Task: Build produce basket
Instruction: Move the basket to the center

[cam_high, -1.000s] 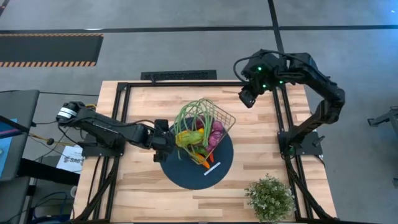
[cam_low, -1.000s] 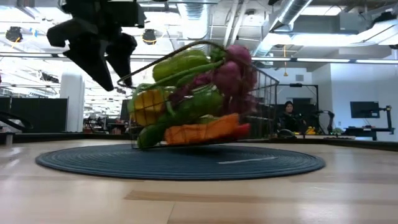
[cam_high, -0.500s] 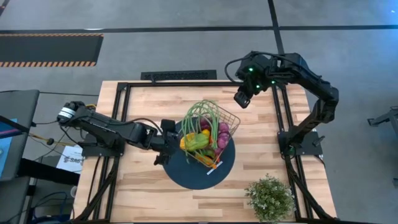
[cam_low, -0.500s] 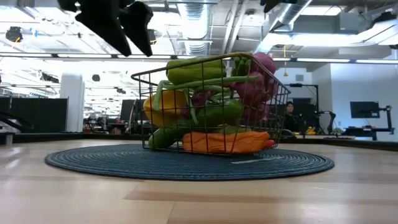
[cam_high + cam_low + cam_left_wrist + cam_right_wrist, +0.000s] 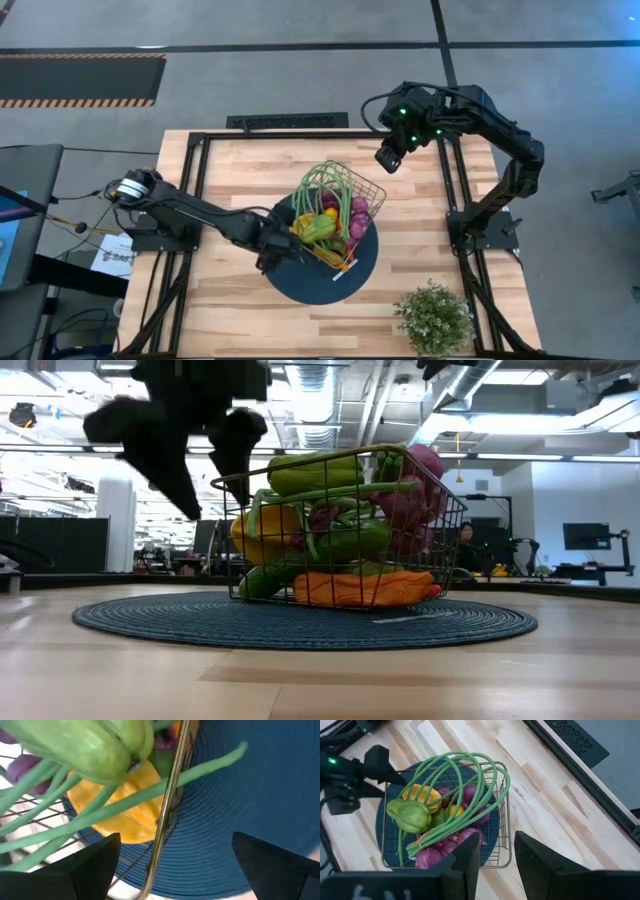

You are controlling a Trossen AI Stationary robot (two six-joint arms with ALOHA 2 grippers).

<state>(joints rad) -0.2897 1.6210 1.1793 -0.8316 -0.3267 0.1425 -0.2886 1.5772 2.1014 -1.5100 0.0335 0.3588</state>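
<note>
Basket (image 5: 345,215) sits flat on the blue plate (image 5: 300,280) mid-worktop (image 5: 230,170), already loaded, so the build looks near done. Left claw (image 5: 268,248) is at the basket's rim, fingers (image 5: 90,865) spread wide either side of the wire, gripping nothing; likely for nudging or squaring it. Right claw (image 5: 390,155) hovers above the far corner, parted, empty. Count: one basket, one plate, one green pepper (image 5: 410,815), one lemon (image 5: 262,532), a bunch of long beans (image 5: 465,770), one potted plant (image 5: 433,318); carrots and red onions are too piled to count.
</note>
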